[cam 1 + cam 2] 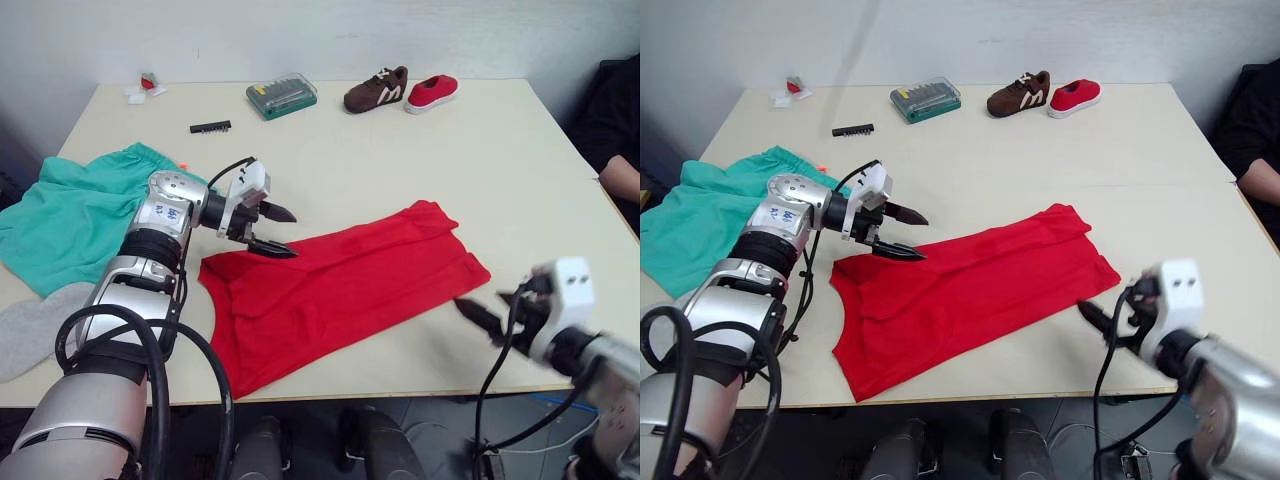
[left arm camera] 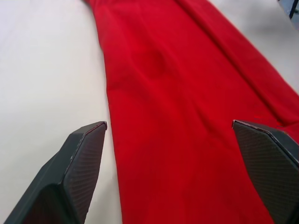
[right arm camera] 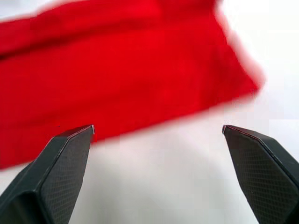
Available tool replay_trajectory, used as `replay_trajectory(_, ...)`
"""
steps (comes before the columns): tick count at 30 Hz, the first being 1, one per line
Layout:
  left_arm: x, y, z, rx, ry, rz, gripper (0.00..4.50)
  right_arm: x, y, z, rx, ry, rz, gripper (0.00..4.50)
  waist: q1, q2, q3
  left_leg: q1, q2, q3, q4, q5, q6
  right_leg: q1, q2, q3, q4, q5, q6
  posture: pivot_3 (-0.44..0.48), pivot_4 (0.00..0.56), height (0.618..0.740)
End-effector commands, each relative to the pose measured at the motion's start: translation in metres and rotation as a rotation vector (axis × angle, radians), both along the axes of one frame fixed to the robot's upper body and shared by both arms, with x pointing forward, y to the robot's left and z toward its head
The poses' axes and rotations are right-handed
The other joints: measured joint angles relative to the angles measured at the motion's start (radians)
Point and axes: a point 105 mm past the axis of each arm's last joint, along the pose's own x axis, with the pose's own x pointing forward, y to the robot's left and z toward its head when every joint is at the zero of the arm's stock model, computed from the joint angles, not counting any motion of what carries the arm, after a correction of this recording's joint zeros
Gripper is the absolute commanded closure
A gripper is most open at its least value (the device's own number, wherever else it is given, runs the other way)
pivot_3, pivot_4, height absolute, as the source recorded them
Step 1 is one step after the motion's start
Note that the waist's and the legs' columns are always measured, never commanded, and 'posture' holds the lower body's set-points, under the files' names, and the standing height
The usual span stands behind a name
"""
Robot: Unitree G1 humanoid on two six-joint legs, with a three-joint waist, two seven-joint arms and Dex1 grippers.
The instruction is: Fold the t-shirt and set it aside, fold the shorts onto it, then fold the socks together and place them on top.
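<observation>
The red t-shirt (image 1: 335, 288) lies flat on the table, folded into a long band running from near left to far right. My left gripper (image 1: 277, 232) hovers open just above its far left corner; the wrist view shows the fabric (image 2: 187, 116) between the spread fingers. My right gripper (image 1: 478, 316) is open near the table's front edge, just off the shirt's right end (image 3: 140, 70). The teal shorts (image 1: 75, 215) lie at the left edge, partly behind my left arm. A grey sock (image 1: 30, 325) sits at the near left corner.
At the table's far side stand a brown shoe (image 1: 377, 91), a red shoe (image 1: 432, 92), a green bit case (image 1: 282, 97) and a black bit strip (image 1: 210, 127). A small red and white item (image 1: 146, 88) lies far left. A person's arm (image 1: 620, 178) shows at the right edge.
</observation>
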Motion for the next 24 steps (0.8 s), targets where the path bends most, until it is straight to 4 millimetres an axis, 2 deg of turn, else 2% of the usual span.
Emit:
replay_trajectory(1, 0.007, -0.003, 0.009, 0.007, -0.036, 0.026, 0.00, -0.001, 0.002, -0.003, 0.016, -0.003, -0.067, 0.01, 0.000, 0.000, 0.000, 0.000, 0.000, 0.000, 0.000, 0.000, 0.000, 0.000, 0.000, 0.000, 0.000, 0.000, 0.000, 0.000, 0.150, 0.740)
replay_trajectory(7, 0.014, 0.000, 0.001, 0.017, -0.023, 0.111, 0.00, 0.015, 0.001, -0.017, 0.128, 0.052, -0.158, 0.01, -0.007, 0.000, 0.000, 0.000, 0.000, 0.000, 0.000, 0.001, 0.000, 0.000, 0.002, 0.000, 0.000, 0.000, 0.000, 0.000, 0.150, 0.740)
replay_trajectory(13, 0.017, 0.004, -0.010, 0.044, -0.010, 0.160, 0.00, 0.029, 0.006, -0.019, 0.189, 0.070, -0.155, 0.01, -0.021, 0.000, 0.000, 0.000, 0.000, 0.000, 0.000, 0.001, 0.000, 0.000, 0.002, 0.000, 0.000, 0.000, 0.000, 0.000, 0.150, 0.740)
replay_trajectory(16, 0.016, 0.005, -0.017, 0.070, 0.008, 0.162, 0.60, 0.036, 0.007, -0.021, 0.185, 0.088, -0.149, 0.00, -0.024, -0.001, -0.001, 0.000, 0.000, 0.000, 0.000, 0.001, -0.001, 0.000, 0.002, 0.000, 0.000, 0.000, 0.000, 0.000, 0.150, 0.740)
replay_trajectory(21, 0.013, 0.008, -0.032, 0.143, 0.021, 0.150, 2.19, 0.045, 0.011, -0.022, 0.201, 0.102, -0.136, 0.00, -0.027, -0.002, -0.001, 0.000, 0.000, 0.000, 0.000, 0.002, -0.001, 0.000, 0.002, 0.000, 0.000, 0.000, 0.000, 0.000, 0.150, 0.740)
replay_trajectory(24, 0.010, 0.012, -0.039, 0.186, 0.047, 0.152, 3.20, 0.048, 0.009, -0.026, 0.197, 0.115, -0.144, 0.66, -0.027, -0.005, -0.003, 0.000, 0.000, 0.000, 0.000, 0.002, -0.001, 0.000, 0.002, 0.000, 0.000, 0.000, 0.000, 0.000, 0.150, 0.740)
